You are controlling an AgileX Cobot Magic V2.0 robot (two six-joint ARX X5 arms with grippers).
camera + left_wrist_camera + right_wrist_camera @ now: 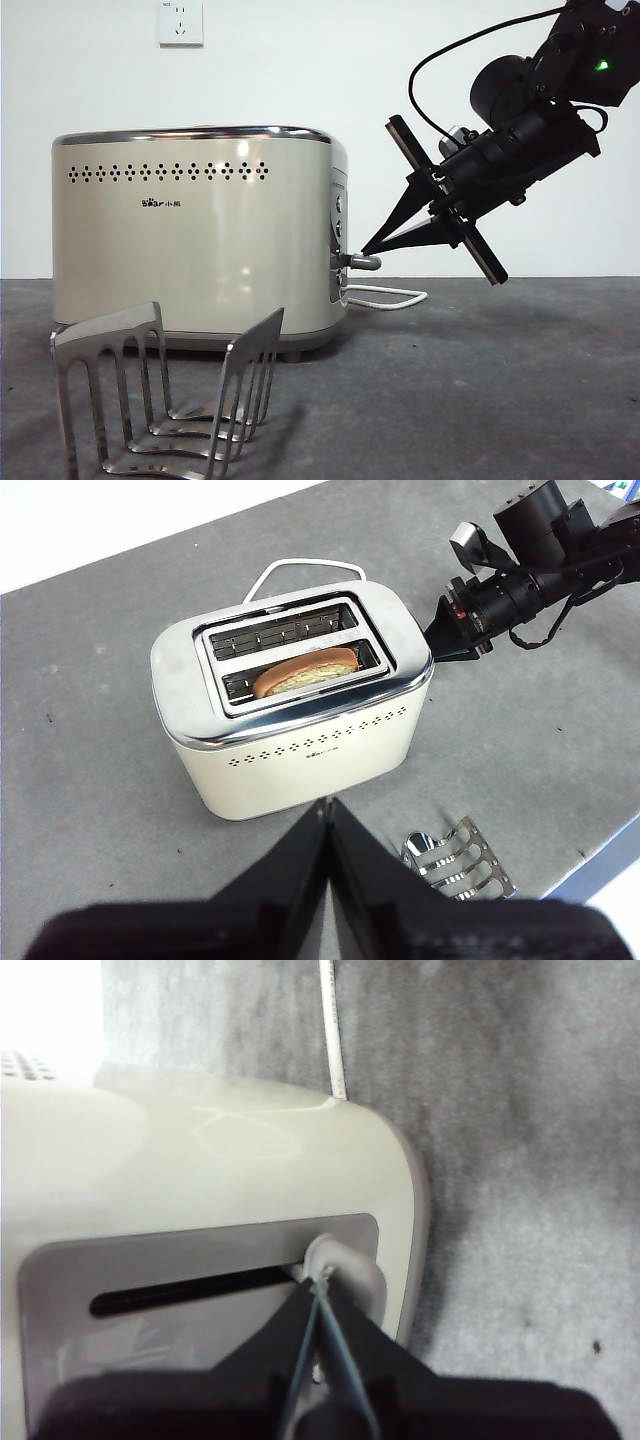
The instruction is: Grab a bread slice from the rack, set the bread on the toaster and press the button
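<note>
The cream toaster [195,240] stands mid-table. The slice of bread [305,672] sits down in its nearer slot, only the domed crust showing. The silver rack [165,400] stands empty in front of the toaster and also shows in the left wrist view [460,858]. My right gripper [367,247] reaches in from the upper right, shut, its tips resting on top of the grey lever button [362,262], which is low in the panel. The right wrist view shows the tips [318,1285] against the knob [352,1265] at the end of its slot. My left gripper [327,815] is shut and empty, high above the toaster's front.
A white cable [395,293] loops on the grey table behind the toaster's control end. A wall socket [180,22] is high on the white wall. The table's edge [600,865] runs close to the rack.
</note>
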